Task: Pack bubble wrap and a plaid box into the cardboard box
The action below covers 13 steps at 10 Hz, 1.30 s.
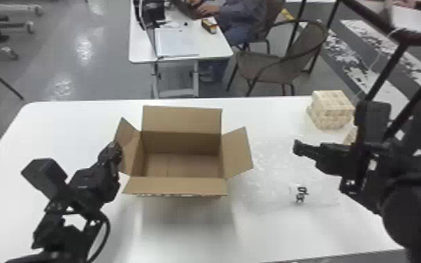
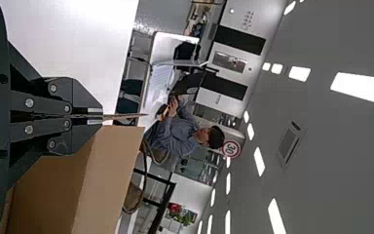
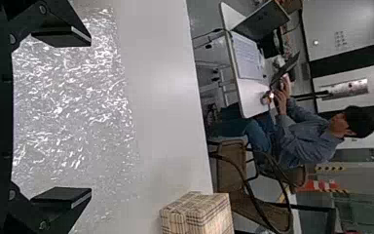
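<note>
Pinching the left flap (image 1: 126, 145) of the cardboard box (image 1: 182, 187), the left gripper (image 1: 115, 148) stands at the box's left side, its 2 fingers drawn together with the thin edge of that flap between them; in the left wrist view the cardboard runs out past the tips of the left gripper (image 2: 102, 117). The box sits upright on the white table (image 1: 192, 224), its top open and its 4 flaps spread: the far flap (image 1: 182, 119) rises at the back, the near flap (image 1: 175, 184) leans out toward the robot, and the right flap (image 1: 237, 152) slants outward. The bubble wrap (image 1: 272, 171) lies spread on the table to the right of the box, its left part close by the right flap, with some dark marks on it. The right gripper (image 1: 297, 148) is over the wrap's right part, its 2 fingers wide apart; in the right wrist view the sheet shows across the gap between them, and nothing is gripped. The plaid box (image 1: 332, 110) rests near the table's far right corner, beyond the bubble wrap and farther from the robot than the right gripper, apart from its fingers. Another patch of plaid (image 1: 350, 136) shows beside the right arm, partly hidden; I cannot tell whether it is a separate box.
</note>
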{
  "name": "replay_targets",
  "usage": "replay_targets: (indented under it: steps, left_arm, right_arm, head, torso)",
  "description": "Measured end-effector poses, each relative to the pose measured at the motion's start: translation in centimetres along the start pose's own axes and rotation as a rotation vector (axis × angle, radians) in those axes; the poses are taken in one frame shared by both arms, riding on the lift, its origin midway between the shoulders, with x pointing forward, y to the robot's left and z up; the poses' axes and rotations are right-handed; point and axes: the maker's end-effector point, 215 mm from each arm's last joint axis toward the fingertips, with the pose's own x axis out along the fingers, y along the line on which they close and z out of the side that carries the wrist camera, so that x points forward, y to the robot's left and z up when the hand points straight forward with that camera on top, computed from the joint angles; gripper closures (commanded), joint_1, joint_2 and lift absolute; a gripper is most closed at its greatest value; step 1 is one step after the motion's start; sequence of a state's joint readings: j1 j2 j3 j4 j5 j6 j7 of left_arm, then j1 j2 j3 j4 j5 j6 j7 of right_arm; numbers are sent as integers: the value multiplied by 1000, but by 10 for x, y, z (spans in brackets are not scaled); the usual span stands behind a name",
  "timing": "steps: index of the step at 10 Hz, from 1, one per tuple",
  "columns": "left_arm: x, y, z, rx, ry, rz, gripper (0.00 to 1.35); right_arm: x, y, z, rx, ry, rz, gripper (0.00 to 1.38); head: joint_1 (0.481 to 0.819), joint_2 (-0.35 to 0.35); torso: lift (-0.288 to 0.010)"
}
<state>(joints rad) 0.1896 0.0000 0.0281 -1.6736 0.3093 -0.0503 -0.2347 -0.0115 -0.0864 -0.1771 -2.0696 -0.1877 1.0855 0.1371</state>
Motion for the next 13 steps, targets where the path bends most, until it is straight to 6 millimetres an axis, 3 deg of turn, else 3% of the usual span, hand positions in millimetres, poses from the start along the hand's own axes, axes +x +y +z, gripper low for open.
replay_targets:
  steps: [3,7,10,13]
  left_arm:
    - [1,-4,-1,-3,2,-6,1211]
    - [4,-11,1,-10,-3,-20,1211]
    - [9,-21,0,-12,2,-36,1211]
    - [11,-26,1,-14,2,-43,1211]
  right_arm:
    - [10,-3,-15,14,201,-5,196]
    - [34,-13,-68,99,456,23,200]
    - [55,-6,-60,157,518,70,196]
    - [70,1,-84,180,641,94,196]
  head:
    - [695,-80]
    - [695,-90]
    - [695,-89]
    - [695,-84]
  torso:
    - [-110]
    - [-110]
    - [-110]
    - [-110]
